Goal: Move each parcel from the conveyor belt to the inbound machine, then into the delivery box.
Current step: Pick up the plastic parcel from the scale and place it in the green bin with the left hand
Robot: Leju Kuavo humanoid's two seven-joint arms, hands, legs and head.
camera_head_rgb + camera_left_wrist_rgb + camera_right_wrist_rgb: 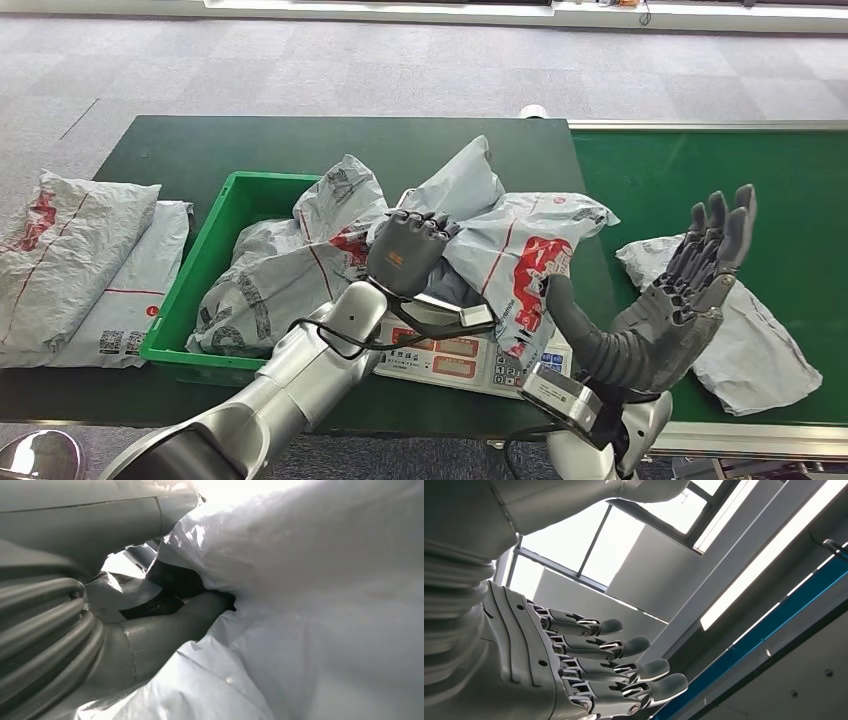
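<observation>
Two flat parcels (85, 265) are seen lying on the dark table, just left of the green box (195, 285). More bags (290, 260) are piled in the box, up past its rim.

Next, a grey parcel (520, 250) is held over the scale machine (455, 355) by the left hand (405, 250). The fingers (425, 222) are curled shut on the plastic, and bag is pressed all around the thumb (170, 625) in the left wrist view. The slippery bag could slide out if it is lifted fast, or it could snag on the full pile.

On the right, the right hand (690, 290) is held up, its fingers (624, 650) spread and nothing touched. One more parcel (750, 340) lies on the green belt (700, 170) under it.
</observation>
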